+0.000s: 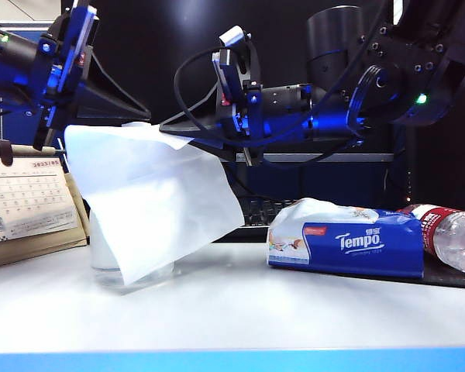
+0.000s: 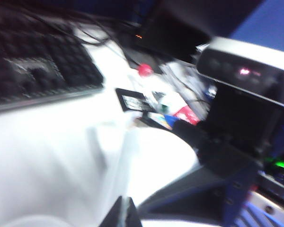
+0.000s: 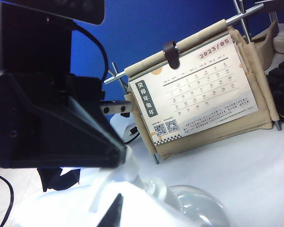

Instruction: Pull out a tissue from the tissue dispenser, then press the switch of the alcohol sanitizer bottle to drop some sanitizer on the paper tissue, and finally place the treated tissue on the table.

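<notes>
Left end effector (image 1: 62, 136), upper left, closed on the tissue's (image 1: 151, 198) top corner; arm angled down. The sheet hangs diagonally, long axis sloping to lower right, draped over the alcohol sanitizer bottle (image 1: 132, 275) on the worktop (image 1: 232, 314). Right end effector (image 1: 178, 132) closed, empty, level, tip above the sheet and hidden switch: nearer for pressing.

- Exterior view: sharp, dark backdrop, evenly lit table (image 1: 294, 310).
- Left wrist view: heavily motion-blurred (white areas glaring, detail lost).
- Right wrist view: calendar (image 3: 199, 90) crisp, near foreground soft and overexposed.
</notes>
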Motion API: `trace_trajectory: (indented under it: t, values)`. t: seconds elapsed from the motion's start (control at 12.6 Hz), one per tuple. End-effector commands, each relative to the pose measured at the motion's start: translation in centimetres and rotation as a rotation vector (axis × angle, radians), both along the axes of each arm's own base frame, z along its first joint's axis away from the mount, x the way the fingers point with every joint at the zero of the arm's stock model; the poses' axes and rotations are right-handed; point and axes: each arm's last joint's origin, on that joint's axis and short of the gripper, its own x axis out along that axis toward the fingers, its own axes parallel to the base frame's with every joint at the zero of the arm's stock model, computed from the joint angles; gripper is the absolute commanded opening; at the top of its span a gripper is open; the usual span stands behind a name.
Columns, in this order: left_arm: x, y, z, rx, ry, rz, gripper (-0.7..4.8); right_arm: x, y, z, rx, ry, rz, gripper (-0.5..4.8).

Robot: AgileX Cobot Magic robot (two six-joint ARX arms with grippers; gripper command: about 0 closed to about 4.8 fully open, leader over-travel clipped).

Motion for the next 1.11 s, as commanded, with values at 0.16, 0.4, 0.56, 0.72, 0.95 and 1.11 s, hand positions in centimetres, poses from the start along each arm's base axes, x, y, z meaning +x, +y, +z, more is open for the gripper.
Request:
trace_trajectory:
  t: [0.16,0.4,0.56,0.72,0.95,1.11]
  values:
    - [0.6,-0.2,-1.6,0.037,0.056,-0.006,-0.06,0.0,0.0,0.4,0.018,-0.018,0.002,-0.05]
    - [0.4,-0.3,-2.0,0.059,0.077,-0.013,-0.06,0.0,0.0,0.4,0.018,-0.019,0.002,-0.05]
    - [0.2,-0.5,-2.1,0.081,0.073,-0.014,-0.06,0.0,0.0,0.5,0.023,-0.022,0.002,-0.05]
    - [0.2,-0.5,-2.3,0.098,0.076,-0.005,-0.06,0.0,0.0,0.7,0.04,-0.025,0.002,-0.05]
    - [0.1,-0.5,-2.7,0.127,0.094,-0.014,-0.06,0.0,0.0,0.8,0.046,-0.03,0.002,-0.05]
    - [0.2,-0.5,-3.2,0.137,0.115,-0.006,-0.06,0.0,0.0,0.8,0.046,-0.03,0.005,-0.05]
